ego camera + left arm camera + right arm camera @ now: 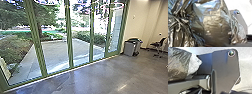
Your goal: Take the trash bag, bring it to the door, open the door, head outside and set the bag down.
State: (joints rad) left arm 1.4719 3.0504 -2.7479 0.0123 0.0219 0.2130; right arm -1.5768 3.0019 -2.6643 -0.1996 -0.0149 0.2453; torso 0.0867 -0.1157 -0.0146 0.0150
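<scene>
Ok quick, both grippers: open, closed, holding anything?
Left gripper: can't tell; the trash bag shows large in its wrist view.
Right gripper: can't tell; the bag shows in its wrist view too.

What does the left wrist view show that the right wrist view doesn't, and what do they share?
Left wrist view: the bunched folds where the trash bag is gathered.
Right wrist view: a long stretch of the robot's jointed bar, with a shiny ring.
Both: the bag's crinkled, shiny plastic, and the robot's dark plate with a round fitting.
</scene>
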